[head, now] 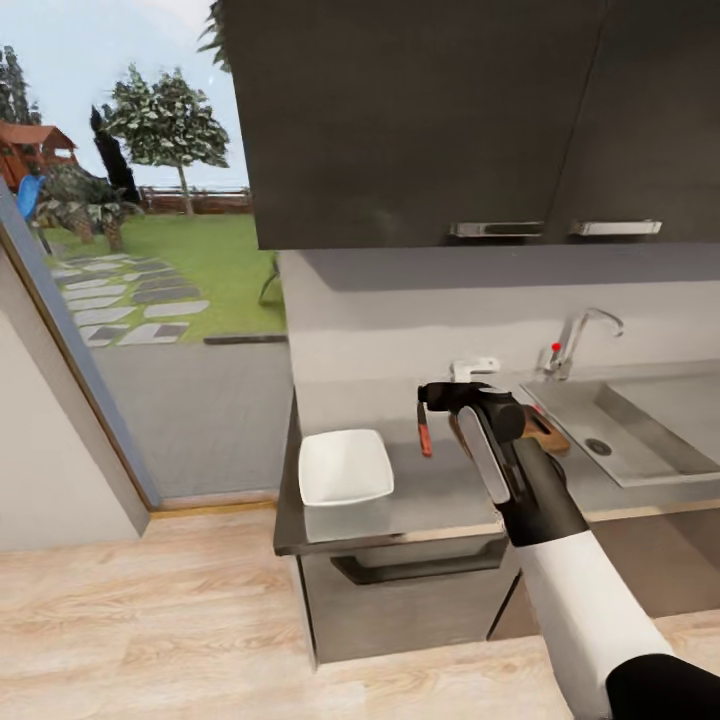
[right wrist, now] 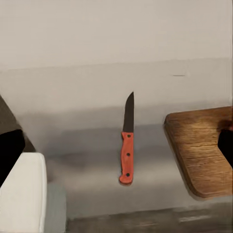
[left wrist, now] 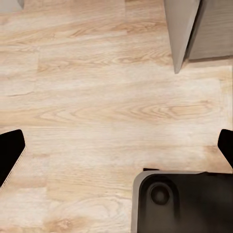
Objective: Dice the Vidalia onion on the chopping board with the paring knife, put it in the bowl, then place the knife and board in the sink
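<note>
Right gripper [head: 432, 397] hovers above the paring knife [right wrist: 127, 145], fingers spread wide, nothing between them. Knife lies flat on the countertop [head: 440, 500], between the bowl [head: 343, 466] at left and the chopping board [right wrist: 203, 148] at right, apart from both. Sink [head: 640, 440] far right; onion not seen. Left gripper [left wrist: 116, 150] released, facing the floor.

Judgement: descend straight, straddle the red handle mid-length, pinch across its width, blade pointing away.

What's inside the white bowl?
Nothing that can be seen. The bowl sits on the counter and its inside looks plain white and bare in the head view. In the right wrist view, just one edge of it appears, beside the knife.
</note>
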